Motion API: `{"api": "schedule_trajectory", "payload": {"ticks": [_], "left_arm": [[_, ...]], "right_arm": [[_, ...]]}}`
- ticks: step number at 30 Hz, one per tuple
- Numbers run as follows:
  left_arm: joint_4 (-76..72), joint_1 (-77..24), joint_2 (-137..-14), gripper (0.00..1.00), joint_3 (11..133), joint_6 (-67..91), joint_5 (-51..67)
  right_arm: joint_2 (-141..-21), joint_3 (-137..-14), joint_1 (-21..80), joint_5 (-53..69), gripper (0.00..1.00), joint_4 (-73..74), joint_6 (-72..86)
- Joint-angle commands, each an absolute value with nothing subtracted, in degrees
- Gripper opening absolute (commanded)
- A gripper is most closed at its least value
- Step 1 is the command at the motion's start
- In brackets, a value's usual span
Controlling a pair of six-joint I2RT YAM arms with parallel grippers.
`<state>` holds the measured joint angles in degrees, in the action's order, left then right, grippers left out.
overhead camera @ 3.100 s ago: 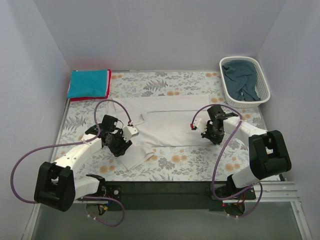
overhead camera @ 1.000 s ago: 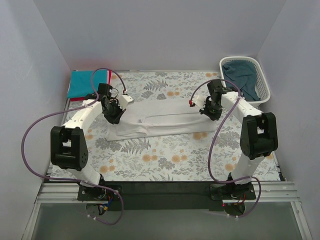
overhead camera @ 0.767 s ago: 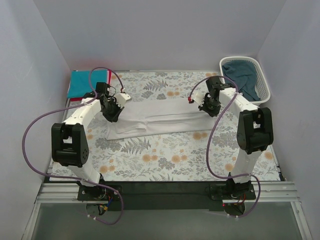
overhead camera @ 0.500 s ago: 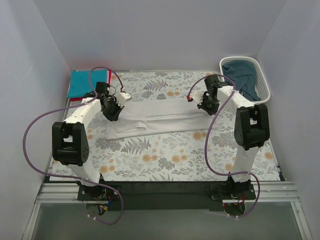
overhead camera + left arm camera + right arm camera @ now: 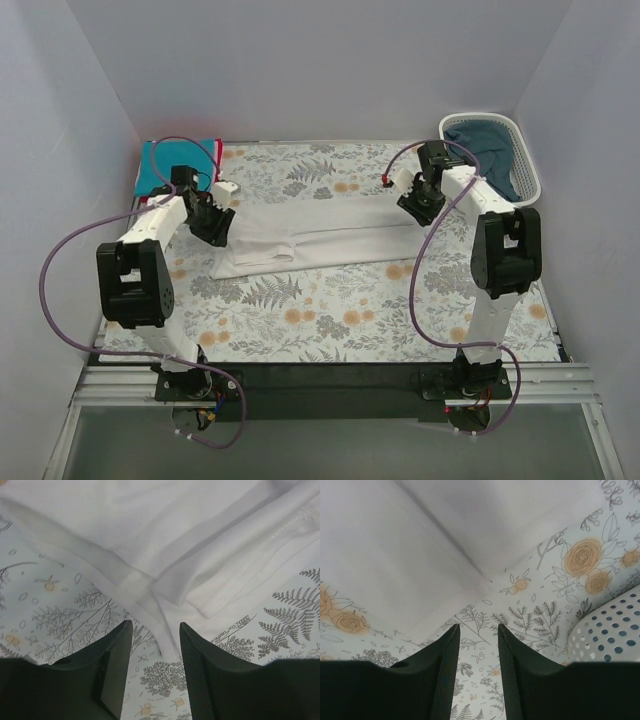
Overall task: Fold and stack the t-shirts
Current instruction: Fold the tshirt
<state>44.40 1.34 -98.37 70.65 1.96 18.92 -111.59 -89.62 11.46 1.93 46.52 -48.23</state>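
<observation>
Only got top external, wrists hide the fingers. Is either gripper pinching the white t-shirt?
Observer: No. Left wrist view: left gripper open, nothing pinched; white t-shirt's layered edges lie just beyond the tips.
Operator: Right one?
Observer: Right gripper open too; the gap shows only tablecloth, the shirt's corner ahead.
Operator: Anything near it?
Observer: The white basket's perforated wall, at that view's right edge, apart from the gripper.

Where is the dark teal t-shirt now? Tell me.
In the top view, the dark teal t-shirt lies bunched in the white basket at the far right corner, just beyond the right gripper.
</observation>
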Motion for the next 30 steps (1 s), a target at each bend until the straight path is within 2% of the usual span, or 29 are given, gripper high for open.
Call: {"api": "schedule_trajectory", "payload": {"ticks": [1,8,12,19,30], "left_arm": [[46.67,5.09,-92.73,0.43,70.32,7.29,24.07],[42.10,5.80,-91.49,0.43,63.02,13.88,25.31],[38.59,5.80,-92.46,0.42,58.90,15.99,21.98],[36.56,5.80,-94.31,0.31,54.50,15.47,18.72],[35.86,5.80,-86.84,0.26,42.73,10.29,15.47]], "right_arm": [[-106.18,-86.76,10.20,7.54,0.43,48.52,-41.76],[-108.63,-83.76,8.97,14.06,0.43,47.64,-34.46],[-111.44,-84.55,8.79,15.73,0.42,45.97,-32.26],[-116.10,-82.88,8.79,13.98,0.38,43.33,-31.02],[-108.47,-68.39,8.96,9.49,0.34,40.61,-33.13]]}}
